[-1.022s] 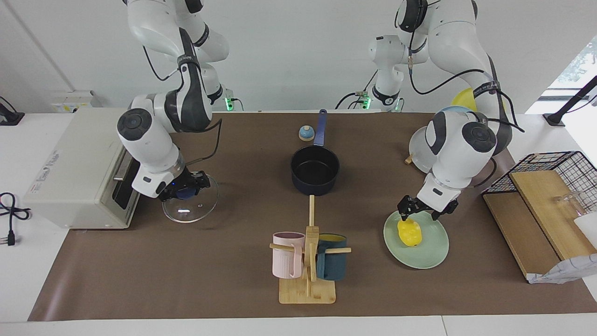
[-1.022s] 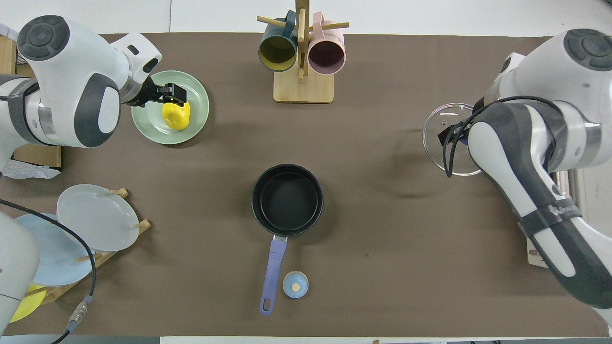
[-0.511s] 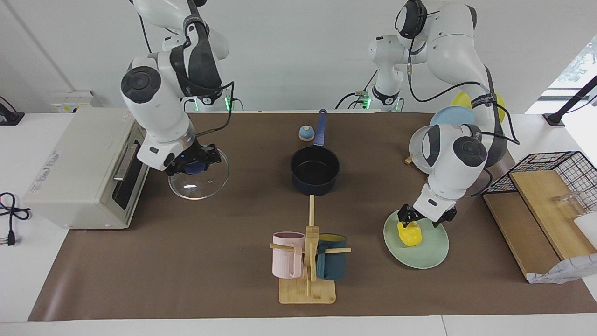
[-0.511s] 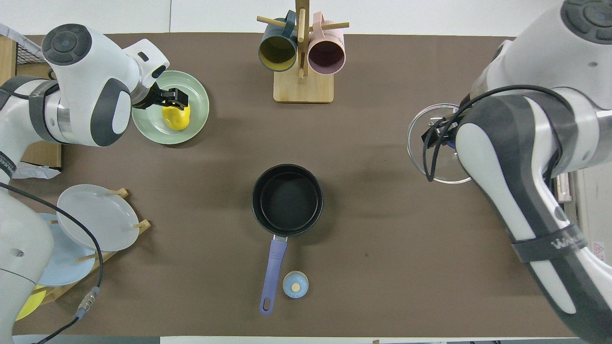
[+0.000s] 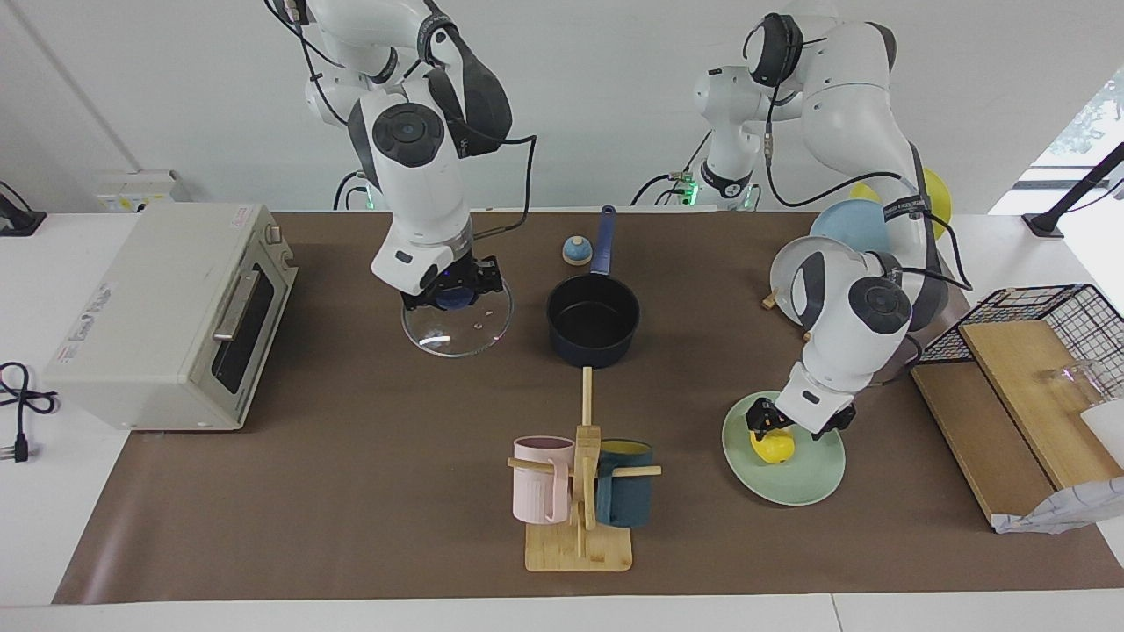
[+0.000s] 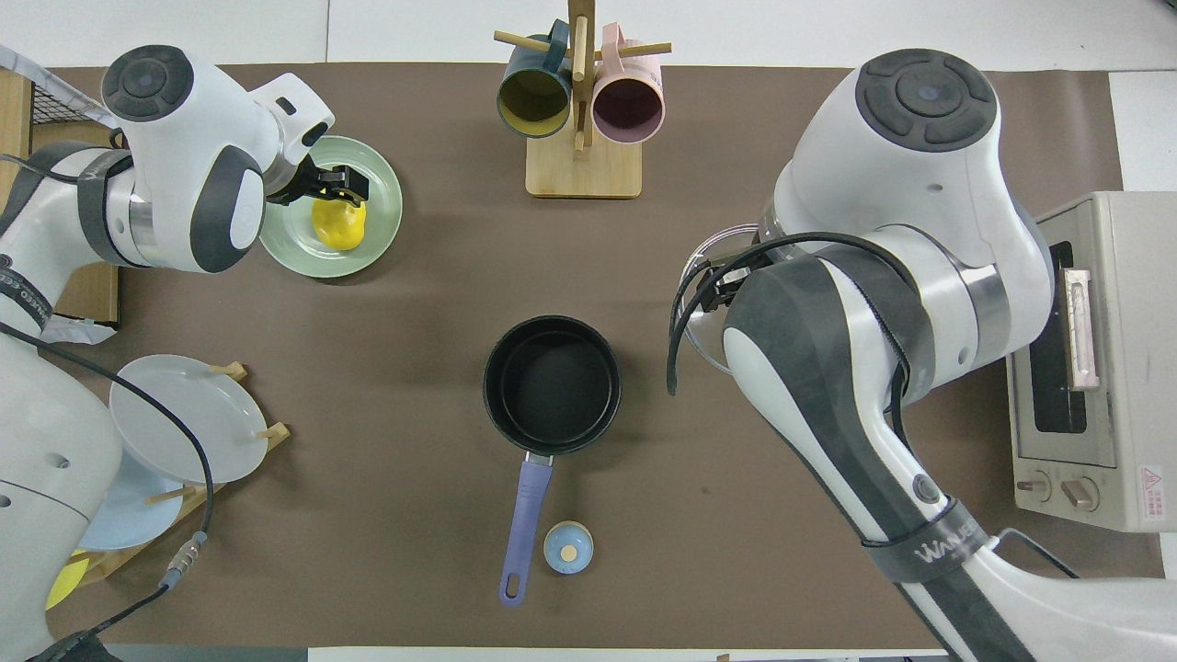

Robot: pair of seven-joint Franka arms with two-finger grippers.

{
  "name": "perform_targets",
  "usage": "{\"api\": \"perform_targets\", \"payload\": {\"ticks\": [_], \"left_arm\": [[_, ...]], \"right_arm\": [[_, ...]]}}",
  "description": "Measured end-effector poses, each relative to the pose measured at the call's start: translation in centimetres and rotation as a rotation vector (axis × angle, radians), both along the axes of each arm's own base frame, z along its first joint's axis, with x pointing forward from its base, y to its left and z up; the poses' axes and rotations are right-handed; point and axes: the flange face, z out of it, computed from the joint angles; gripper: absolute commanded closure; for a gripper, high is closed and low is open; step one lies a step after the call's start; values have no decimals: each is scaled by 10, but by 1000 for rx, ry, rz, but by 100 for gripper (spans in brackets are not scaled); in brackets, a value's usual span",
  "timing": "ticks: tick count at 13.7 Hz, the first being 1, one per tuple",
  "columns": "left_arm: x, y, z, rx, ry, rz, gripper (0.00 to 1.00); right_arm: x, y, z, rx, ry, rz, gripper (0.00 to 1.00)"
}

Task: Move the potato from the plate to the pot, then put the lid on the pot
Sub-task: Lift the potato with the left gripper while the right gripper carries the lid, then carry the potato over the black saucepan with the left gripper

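**Clerk:** Item one, the potato (image 5: 773, 446)?

**Keeper:** Yellow, lumpy, lay on the pale green plate (image 5: 812, 478) toward the left arm's end of the table. The left gripper (image 5: 767, 427) was down at it, fingers spread apart over the potato's top, one on each side. Potato not lifted; it rested on the plate.

**Clerk:** Item two, the lid (image 5: 457, 322)?

**Keeper:** Clear glass, metal rim, blue knob. The right gripper (image 5: 454, 294) was clamped on the knob and held the lid in the air over the brown mat, beside the pot on the side of the right arm's end. In the overhead view the arm covered nearly all of it; only an arc of the rim (image 6: 713, 253) showed.

**Clerk:** Item three, the pot (image 5: 594, 326)?

**Keeper:** Dark blue, black inside, nothing in it, mid-table. Its long blue handle (image 5: 603, 239) pointed toward the robots.

**Clerk:** Other stock?

**Keeper:** One small blue-topped knob (image 5: 576, 251), just beside the pot handle. One wooden mug stand (image 5: 581, 527), farther from the robots than the pot, carrying a pink mug (image 5: 539, 490) and a dark teal mug (image 5: 625, 493). One toaster oven (image 5: 158, 312) at the right arm's end of the table. One plate rack (image 6: 161, 496) at the left arm's end, holding a grey plate (image 6: 188, 418), a light blue one and a yellow one upright. One wire basket (image 5: 1049, 329) with wooden boards at that same end.
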Motion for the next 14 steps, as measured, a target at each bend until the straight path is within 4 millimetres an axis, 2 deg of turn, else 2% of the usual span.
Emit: {"api": "perform_targets", "payload": {"ticks": [6, 7, 8, 9, 10, 11, 14], "left_arm": [[-2, -4, -20, -5, -3, -8, 0], [-2, -4, -22, -3, -2, -11, 1], [-3, -4, -25, 2, -1, -18, 6], [-5, -4, -28, 8, 4, -26, 32], [-7, -5, -31, 10, 10, -30, 85], [-8, -5, -33, 11, 13, -32, 100], [-6, -6, -26, 6, 11, -27, 100]], "right_arm": [[0, 0, 0, 0, 0, -1, 100], [0, 0, 0, 0, 0, -1, 100], [0, -1, 0, 0, -1, -1, 100], [1, -1, 0, 1, -3, -2, 100], [1, -1, 0, 2, -7, -3, 100], [2, -1, -1, 4, -13, -3, 100], [2, -1, -4, 2, -10, -3, 100]]}}
